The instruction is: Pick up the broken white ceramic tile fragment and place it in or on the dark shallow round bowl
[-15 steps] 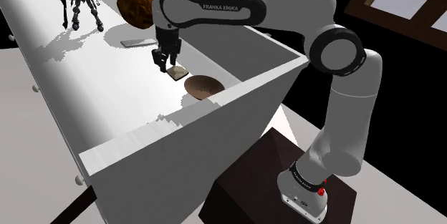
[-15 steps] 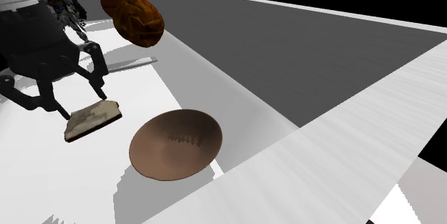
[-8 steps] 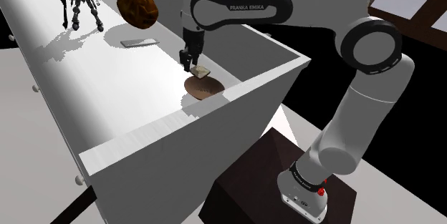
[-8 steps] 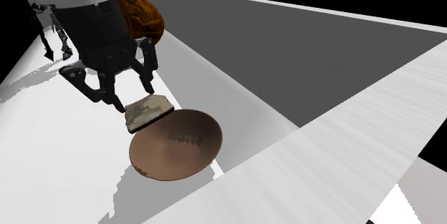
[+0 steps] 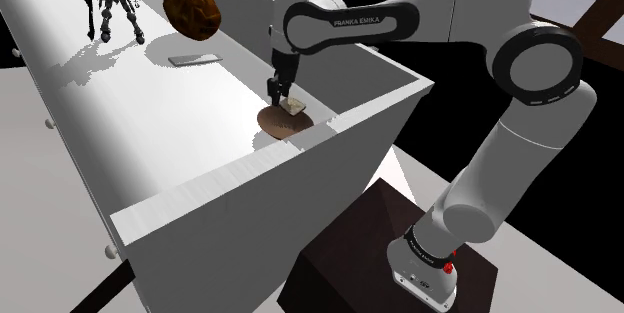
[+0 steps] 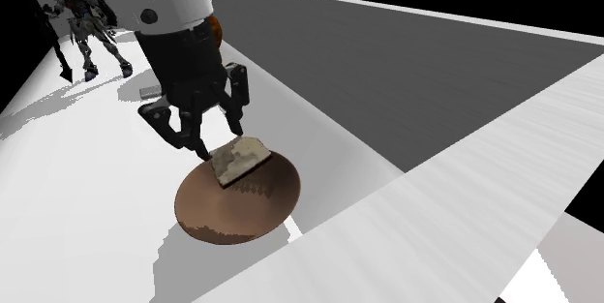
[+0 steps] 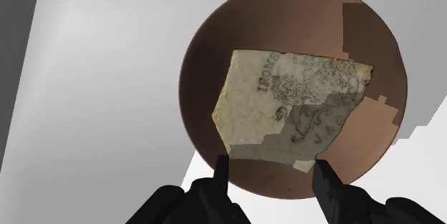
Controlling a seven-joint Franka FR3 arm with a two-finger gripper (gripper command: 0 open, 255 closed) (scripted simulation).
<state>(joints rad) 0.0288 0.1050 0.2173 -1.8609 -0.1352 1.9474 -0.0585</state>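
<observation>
Tile fragment [image 7: 290,108] is off-white to beige with a jagged broken outline. Its face carries a dark printed crest and lettering, of which only "IRONS" reads and the rest is too faint. In the second exterior view the tile fragment [image 6: 240,159] shows a thin dark lower edge and sits tilted, one side higher. The gripper [image 7: 271,162] is clamped on it, with the black fingers [image 7: 215,187] pressed against opposite sides of its near edge. The tile hangs over the brown shallow round bowl [image 7: 208,58], inside the rim line, and throws a blocky shadow on the bowl [image 6: 232,214]. Can't tell whether its low corner touches the bowl surface. The bowl's middle is covered by the tile in the wrist view. In the shoulder view the gripper [image 5: 275,96], tile fragment [image 5: 293,107] and bowl [image 5: 275,125] are tiny, so the grip is hard to make out there. The bowl rests on the white counter [image 5: 150,121] near its edge. A dark figurine [image 5: 105,1], a brown lumpy ball [image 5: 192,9] and a flat grey piece [image 5: 193,59] sit well apart from it. In the second exterior view the ball is mostly hidden behind the arm.
</observation>
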